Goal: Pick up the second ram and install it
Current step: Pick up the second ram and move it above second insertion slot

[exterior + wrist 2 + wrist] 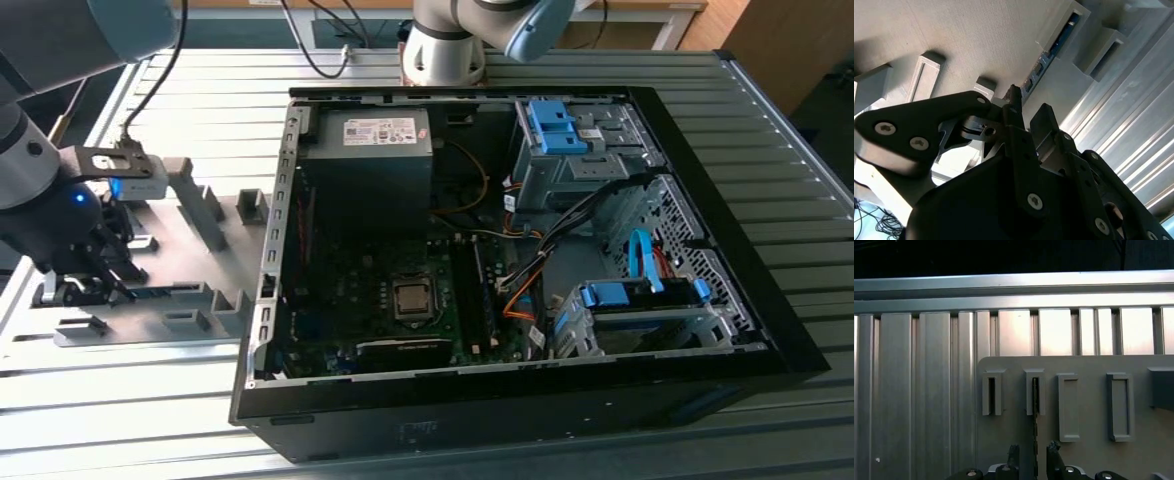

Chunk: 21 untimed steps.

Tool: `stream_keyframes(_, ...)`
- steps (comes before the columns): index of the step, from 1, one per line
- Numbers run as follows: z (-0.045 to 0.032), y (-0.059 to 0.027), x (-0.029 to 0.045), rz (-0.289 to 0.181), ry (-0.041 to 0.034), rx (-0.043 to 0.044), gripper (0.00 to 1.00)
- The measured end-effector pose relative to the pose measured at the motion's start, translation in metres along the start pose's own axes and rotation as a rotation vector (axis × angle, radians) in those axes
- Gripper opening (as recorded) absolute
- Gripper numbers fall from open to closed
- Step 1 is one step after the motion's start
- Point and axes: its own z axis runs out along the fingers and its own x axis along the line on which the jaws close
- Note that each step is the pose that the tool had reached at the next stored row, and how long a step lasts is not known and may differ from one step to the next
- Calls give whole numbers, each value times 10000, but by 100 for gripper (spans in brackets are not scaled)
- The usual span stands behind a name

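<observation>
The arm reaches in from the top corner on the exterior view's left, well away from its base [447, 50] at the far edge of the slatted metal table [747, 120]. The wrist is turned straight down, a small blue light glowing on its side. The gripper [87, 285] hangs low over the grey fixture plate [174, 250], which lies flat on the table just beside the open computer case [534, 425], on the exterior view's left of it.

And here's the target: the second ram [1035, 432] stands on its edge in the plate. In the first wrist view it shows as one thin dark line, its far end seated in a slotted grey block [1035, 377]. The second wrist view picks up the blue-green of the board [1059, 37] inside that same slot.

In the first wrist view the gripper [1033, 450] is lined up right over the stick's near end, one dark fingertip [1013, 452] on either side. The fingers are spread, with a gap showing between each tip and the board, so there's no grasp and nothing held. The second wrist view agrees: the gripper [1028, 107] straddles the line of the stick, tips down close to the plate.
</observation>
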Motion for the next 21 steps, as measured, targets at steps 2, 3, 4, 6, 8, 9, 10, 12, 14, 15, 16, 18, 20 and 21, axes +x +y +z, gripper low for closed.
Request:
stream_keyframes(2, 28, 1, 0, 1, -1, 1, 35)
stream_keyframes(3, 39, 1, 0, 0, -1, 1, 35)
stream_keyframes(4, 48, 1, 1, 0, -1, 1, 35)
stream_keyframes(6, 51, 2, 1, 1, 1, -2, 35)
stream_keyframes(8, 52, 2, 1, 0, 1, -1, 35)
stream_keyframes(9, 53, 2, 1, 0, 0, -1, 35)
stream_keyframes(10, 54, 1, 1, 0, 0, 0, 35)
stream_keyframes(12, 54, 2, 1, 0, 0, 0, 33)
stream_keyframes(14, 57, 1, -1, 0, -1, 1, 26)
stream_keyframes(15, 59, 2, -7, 2, -2, 3, 26)
stream_keyframes(16, 61, 3, -15, 2, 0, 1, 26)
stream_keyframes(18, 69, 3, -30, 1, -2, 2, 26)
stream_keyframes(20, 82, 6, -31, 0, 0, -1, 26)
stream_keyframes(21, 92, 10, -31, 2, 0, 0, 26)
